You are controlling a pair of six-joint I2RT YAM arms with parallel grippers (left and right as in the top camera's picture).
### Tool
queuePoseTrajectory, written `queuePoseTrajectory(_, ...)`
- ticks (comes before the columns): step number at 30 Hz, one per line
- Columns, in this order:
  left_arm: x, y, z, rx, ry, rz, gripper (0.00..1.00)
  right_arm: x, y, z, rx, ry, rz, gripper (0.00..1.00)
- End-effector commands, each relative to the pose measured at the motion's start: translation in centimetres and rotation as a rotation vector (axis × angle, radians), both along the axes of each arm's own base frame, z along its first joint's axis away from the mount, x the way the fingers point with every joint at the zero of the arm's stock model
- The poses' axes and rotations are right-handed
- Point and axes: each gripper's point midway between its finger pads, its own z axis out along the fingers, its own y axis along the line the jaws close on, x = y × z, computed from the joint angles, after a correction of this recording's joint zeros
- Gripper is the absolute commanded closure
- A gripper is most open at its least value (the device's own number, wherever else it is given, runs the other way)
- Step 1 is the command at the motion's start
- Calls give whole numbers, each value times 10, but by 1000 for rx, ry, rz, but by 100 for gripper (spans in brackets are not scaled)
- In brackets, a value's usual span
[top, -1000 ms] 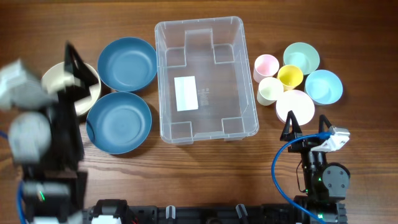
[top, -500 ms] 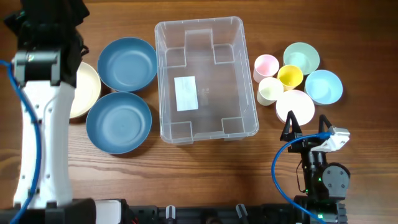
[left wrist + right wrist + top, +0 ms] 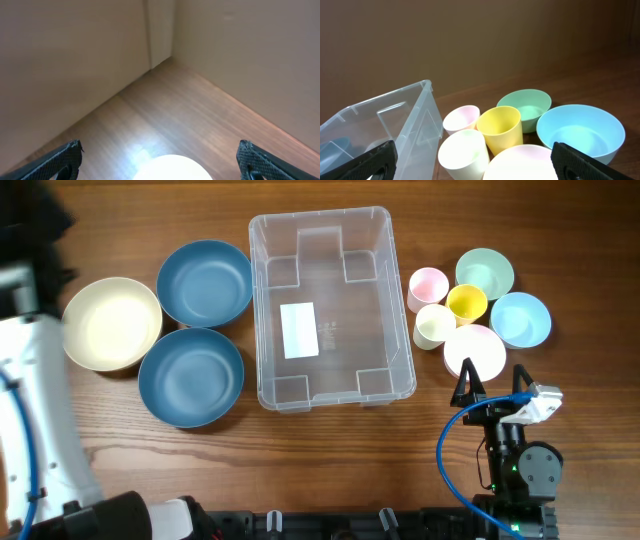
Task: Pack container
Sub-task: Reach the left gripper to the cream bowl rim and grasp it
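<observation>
At the bottom right of the overhead frame I see my right gripper (image 3: 492, 387). Its two fingers stand wide apart and hold nothing. Just above it sits a pale pink bowl (image 3: 474, 351). Touching that bowl are a cream cup (image 3: 434, 326) and a yellow cup (image 3: 466, 303), with a light blue bowl (image 3: 521, 319) to the right. A little farther up are a pink cup (image 3: 428, 287) and a green bowl (image 3: 485, 272).

The container (image 3: 350, 340) sits in the middle of the frame, lying flat on the wooden table (image 3: 330, 460), with its opening facing up. I can see a white label (image 3: 299, 330) on its clear bottom.

Left of the container are two blue bowls, one lower (image 3: 191, 376) and one higher (image 3: 204, 282), close together. A cream bowl (image 3: 111, 323) sits beside them at the left.

My left gripper (image 3: 160, 157) is far off at the upper left. In its own view the fingers are spread wide and grip nothing. Below them is a bright white blob that I cannot make out.
</observation>
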Motion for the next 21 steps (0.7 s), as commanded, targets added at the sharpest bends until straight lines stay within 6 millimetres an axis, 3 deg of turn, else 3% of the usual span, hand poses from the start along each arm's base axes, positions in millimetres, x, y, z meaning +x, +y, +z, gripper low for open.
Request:
queuePoseTrajectory(1, -13, 30, -3, -180, -82, -140, 0, 0, 3, 0, 7, 0, 17, 0)
queuePoseTrajectory(6, -59, 94, -27, -265, -72, -3, 0, 0, 3, 0, 8, 0, 17, 0)
queuePoseTrajectory(10, -89, 113, -62, -361, 13, 89, 0, 0, 3, 0, 7, 0, 17, 0)
queuePoseTrajectory(13, -93, 108, -95, -426, 117, 24, 0, 0, 3, 0, 8, 0, 17, 0)
queuePoseTrajectory(15, -83, 85, -123, -513, 186, -148, 0, 0, 3, 0, 7, 0, 17, 0)
queuePoseTrajectory(18, -68, 50, -150, -665, 194, -370, 0, 0, 3, 0, 7, 0, 17, 0)
queuePoseTrajectory(21, -68, 40, -178, -764, 240, -419, 0, 0, 3, 0, 7, 0, 17, 0)
